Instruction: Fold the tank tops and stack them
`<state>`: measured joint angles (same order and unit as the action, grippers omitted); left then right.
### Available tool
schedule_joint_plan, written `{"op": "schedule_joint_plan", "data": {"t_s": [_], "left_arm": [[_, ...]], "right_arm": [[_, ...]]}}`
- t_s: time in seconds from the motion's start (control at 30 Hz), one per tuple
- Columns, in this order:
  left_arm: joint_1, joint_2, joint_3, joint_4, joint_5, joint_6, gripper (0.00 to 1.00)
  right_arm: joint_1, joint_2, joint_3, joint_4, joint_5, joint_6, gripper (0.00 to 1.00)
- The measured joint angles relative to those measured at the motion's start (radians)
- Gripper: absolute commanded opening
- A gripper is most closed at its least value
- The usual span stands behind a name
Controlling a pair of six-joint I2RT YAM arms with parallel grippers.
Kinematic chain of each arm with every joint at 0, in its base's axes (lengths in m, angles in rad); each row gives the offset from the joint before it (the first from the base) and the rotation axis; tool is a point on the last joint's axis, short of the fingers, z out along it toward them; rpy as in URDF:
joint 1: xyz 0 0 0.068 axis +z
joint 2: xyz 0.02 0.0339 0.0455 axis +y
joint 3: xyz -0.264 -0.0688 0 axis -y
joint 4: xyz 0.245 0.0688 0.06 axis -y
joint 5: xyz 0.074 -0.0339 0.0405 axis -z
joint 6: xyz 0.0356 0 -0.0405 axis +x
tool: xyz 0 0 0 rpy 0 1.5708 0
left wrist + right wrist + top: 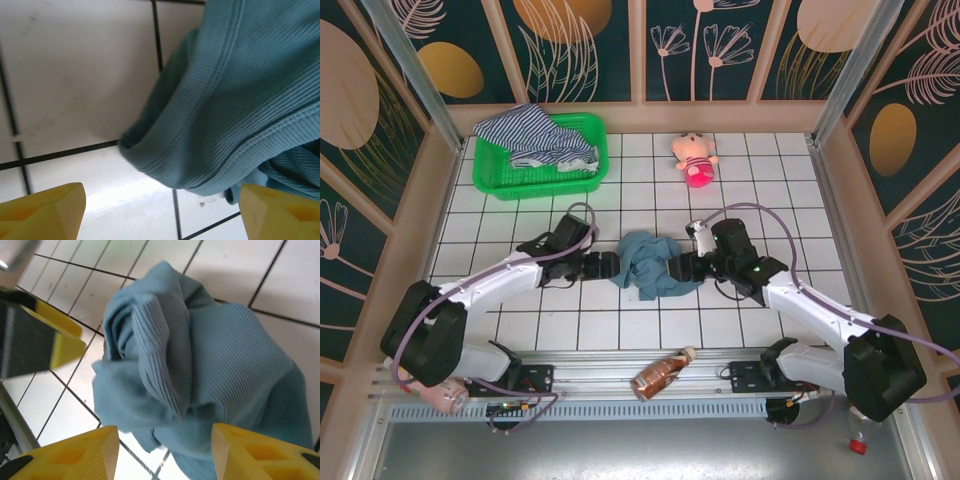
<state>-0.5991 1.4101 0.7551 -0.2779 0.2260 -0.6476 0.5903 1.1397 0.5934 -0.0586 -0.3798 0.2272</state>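
Teal tank top [645, 262] bunched mid table [770, 170], betw. grippers. We see left gripper [608, 268] jaws wide apart, right gripper [677, 268] jaws apart round cloth, not pinching. Striped tank top [542, 135] in green basket [520, 186].

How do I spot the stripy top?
On the white tiled table, look to the far left corner for the green basket. The striped tank top lies heaped inside it. Its navy-and-white stripes set it apart from the plain teal top crumpled mid-table.
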Motion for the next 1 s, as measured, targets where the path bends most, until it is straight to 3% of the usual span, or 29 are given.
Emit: {"op": "schedule_joint_plan", "data": {"t_s": [0.13, 0.23, 0.43, 0.5, 0.8, 1.0], "left_arm": [[-0.034, 0.07, -0.013, 0.064, 0.003, -0.057, 0.69], [-0.051, 0.124, -0.019, 0.101, 0.004, -0.083, 0.59], [-0.058, 0.179, -0.019, 0.137, 0.002, -0.1, 0.1], [-0.058, 0.182, -0.012, 0.134, -0.002, -0.097, 0.0], [-0.053, 0.16, 0.196, -0.053, -0.118, -0.045, 0.0], [-0.03, 0.087, 0.525, -0.283, -0.281, 0.035, 0.0]], "right_arm": [[0.023, 0.054, 0.0, 0.087, 0.012, 0.018, 0.47], [0.036, 0.104, 0.003, 0.13, 0.018, 0.017, 0.38], [0.042, 0.175, 0.027, 0.165, 0.052, -0.004, 0.08], [0.042, 0.177, 0.036, 0.168, 0.068, -0.014, 0.01], [0.039, 0.097, 0.117, 0.097, 0.206, -0.143, 0.0], [-0.008, -0.016, 0.246, -0.005, 0.335, -0.299, 0.0]]}}
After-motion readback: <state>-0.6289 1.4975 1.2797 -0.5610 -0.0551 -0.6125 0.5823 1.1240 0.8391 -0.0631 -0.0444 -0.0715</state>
